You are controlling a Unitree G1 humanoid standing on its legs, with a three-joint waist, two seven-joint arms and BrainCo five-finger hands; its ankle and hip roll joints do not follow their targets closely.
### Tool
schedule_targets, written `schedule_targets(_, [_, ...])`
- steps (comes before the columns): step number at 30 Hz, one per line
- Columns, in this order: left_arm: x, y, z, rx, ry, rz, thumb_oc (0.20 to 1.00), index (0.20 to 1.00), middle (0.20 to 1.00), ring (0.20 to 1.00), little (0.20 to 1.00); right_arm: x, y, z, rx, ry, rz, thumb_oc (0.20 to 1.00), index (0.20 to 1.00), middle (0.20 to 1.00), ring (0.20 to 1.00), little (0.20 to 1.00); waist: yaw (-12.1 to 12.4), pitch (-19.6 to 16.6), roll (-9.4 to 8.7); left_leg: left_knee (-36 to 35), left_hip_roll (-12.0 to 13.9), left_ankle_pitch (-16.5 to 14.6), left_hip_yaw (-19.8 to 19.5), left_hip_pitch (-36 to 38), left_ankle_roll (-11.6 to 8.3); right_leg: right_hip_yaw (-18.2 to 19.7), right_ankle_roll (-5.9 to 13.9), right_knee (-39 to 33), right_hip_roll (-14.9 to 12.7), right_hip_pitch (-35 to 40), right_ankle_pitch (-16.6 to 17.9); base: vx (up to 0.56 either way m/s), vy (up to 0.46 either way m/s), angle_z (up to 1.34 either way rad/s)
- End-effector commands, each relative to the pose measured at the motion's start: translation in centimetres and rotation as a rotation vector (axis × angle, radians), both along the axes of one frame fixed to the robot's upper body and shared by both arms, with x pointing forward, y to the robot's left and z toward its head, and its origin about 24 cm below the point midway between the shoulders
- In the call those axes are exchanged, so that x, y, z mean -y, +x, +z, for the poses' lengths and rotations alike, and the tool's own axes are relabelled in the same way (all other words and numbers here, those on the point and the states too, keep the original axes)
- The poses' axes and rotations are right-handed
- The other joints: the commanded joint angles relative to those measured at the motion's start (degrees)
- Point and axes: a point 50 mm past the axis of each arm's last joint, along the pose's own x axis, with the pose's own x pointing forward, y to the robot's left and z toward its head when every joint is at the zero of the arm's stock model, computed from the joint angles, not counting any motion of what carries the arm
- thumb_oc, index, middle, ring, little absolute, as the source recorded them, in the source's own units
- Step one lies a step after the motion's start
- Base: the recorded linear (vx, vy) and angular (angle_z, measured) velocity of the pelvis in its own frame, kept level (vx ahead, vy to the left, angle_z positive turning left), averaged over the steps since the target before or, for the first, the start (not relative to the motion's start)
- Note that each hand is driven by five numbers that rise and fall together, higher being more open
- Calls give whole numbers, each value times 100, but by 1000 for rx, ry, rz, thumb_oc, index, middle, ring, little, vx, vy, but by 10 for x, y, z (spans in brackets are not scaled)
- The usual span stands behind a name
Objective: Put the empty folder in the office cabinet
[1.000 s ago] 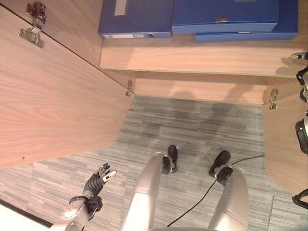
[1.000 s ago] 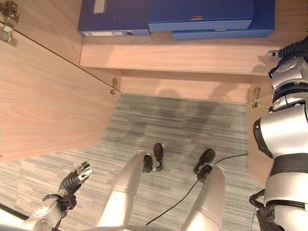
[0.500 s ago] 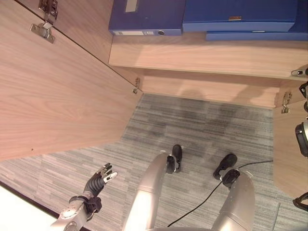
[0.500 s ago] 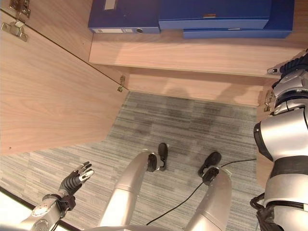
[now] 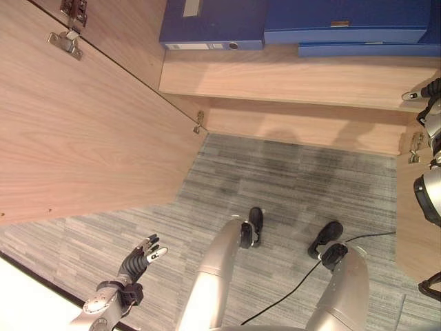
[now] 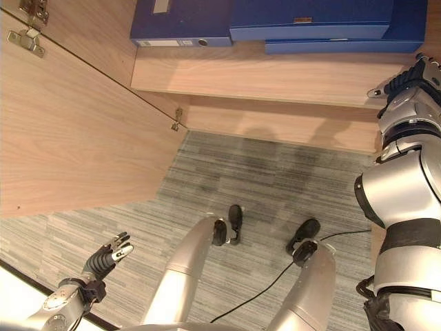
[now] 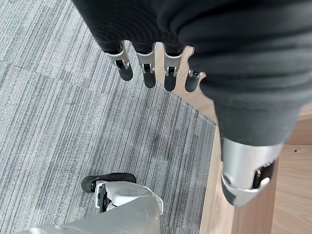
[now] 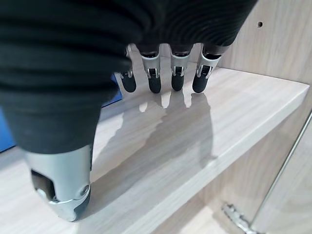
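Over the pale wooden cabinet shelf [image 8: 234, 126], the right hand [image 6: 413, 76] hovers with straight fingers, holding nothing. Low over grey striped carpet [image 5: 303, 186], the left hand [image 5: 141, 256] hangs open, empty. Three flat blue folders [image 5: 344, 24] lie on the shelf, two apparently stacked and the third beside them.

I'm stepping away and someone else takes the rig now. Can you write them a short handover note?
Left hand: low by the robot's left side over the grey carpet, fingers straight, holding nothing.
Right hand: raised at the front edge of the cabinet shelf, fingers straight over the bare wood, holding nothing.
Blue folders lie flat on the shelf, toward its back; both cabinet doors stand open.
Done, as it looks: the folder is in the cabinet and released.
Left: pull the right arm back; possibly close the doors.
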Motion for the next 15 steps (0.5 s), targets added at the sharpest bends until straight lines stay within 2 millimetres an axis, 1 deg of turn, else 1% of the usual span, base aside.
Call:
schedule_targets(1, [-21, -10, 5, -5, 87, 37, 1000, 1000, 1000, 1000, 1000, -29, 18, 11, -32, -45, 159, 1000, 1000, 1000, 1000, 1000, 173, 218, 351, -968, -43, 449, -439, -181, -148, 291, 288, -152, -125, 348, -502, 0, 0, 0])
schedule_targets(4, [-23, -9, 7, 8, 96, 53, 1000, 1000, 1000, 1000, 1000, -40, 25, 5, -29, -14, 200, 1000, 1000, 1000, 1000, 1000, 178, 236, 354, -960, -56, 444, -430, -183, -145, 317, 283, -138, -127, 339, -515, 0, 0, 0])
schedule_targets(8, [-23, -8, 7, 11, 101, 66, 1000, 1000, 1000, 1000, 1000, -57, 33, 4, -16, 17, 263, 1000, 1000, 1000, 1000, 1000, 172, 254, 351, -878, -68, 433, -407, -252, -144, 341, 266, -69, -148, 281, -527, 0, 0, 0])
schedule_targets(9, [-23, -8, 6, 7, 104, 68, 1000, 1000, 1000, 1000, 1000, -61, 35, 3, -15, 24, 280, 1000, 1000, 1000, 1000, 1000, 181, 253, 348, -871, -73, 430, -410, -255, -145, 341, 262, -67, -151, 278, -530, 0, 0, 0])
schedule_targets(10, [-24, -8, 6, 12, 105, 80, 1000, 1000, 1000, 1000, 1000, -72, 40, 0, -5, 53, 322, 1000, 1000, 1000, 1000, 1000, 190, 259, 340, -861, -73, 426, -409, -261, -142, 342, 253, -49, -158, 271, -539, 0, 0, 0])
schedule_targets(11, [-24, -8, 6, 11, 105, 80, 1000, 1000, 1000, 1000, 1000, -73, 40, 0, -5, 54, 322, 1000, 1000, 1000, 1000, 1000, 187, 258, 338, -861, -73, 425, -409, -261, -142, 343, 253, -48, -158, 271, -539, 0, 0, 0])
schedule_targets(12, [-25, -8, 6, 10, 108, 82, 1000, 1000, 1000, 1000, 1000, -77, 42, 0, 0, 62, 340, 1000, 1000, 1000, 1000, 1000, 191, 262, 336, -851, -74, 426, -403, -268, -143, 351, 253, -46, -160, 265, -535, 0, 0, 0])
schedule_targets(13, [-24, -9, 4, 4, 102, 89, 1000, 1000, 1000, 1000, 1000, -87, 46, -2, 6, 81, 372, 1000, 1000, 1000, 1000, 1000, 200, 272, 341, -862, -74, 433, -396, -284, -141, 360, 246, -50, -161, 254, -534, 0, 0, 0])
schedule_targets(14, [-24, -9, 4, 4, 103, 89, 1000, 1000, 1000, 1000, 1000, -87, 46, -2, 6, 81, 372, 1000, 1000, 1000, 1000, 1000, 198, 272, 339, -862, -74, 433, -396, -284, -141, 361, 246, -50, -161, 253, -534, 0, 0, 0])
schedule_targets(15, [-23, -8, 5, 8, 101, 88, 1000, 1000, 1000, 1000, 1000, -92, 48, -3, 9, 89, 388, 1000, 1000, 1000, 1000, 1000, 200, 278, 344, -865, -76, 435, -395, -290, -141, 360, 240, -55, -157, 249, -535, 0, 0, 0])
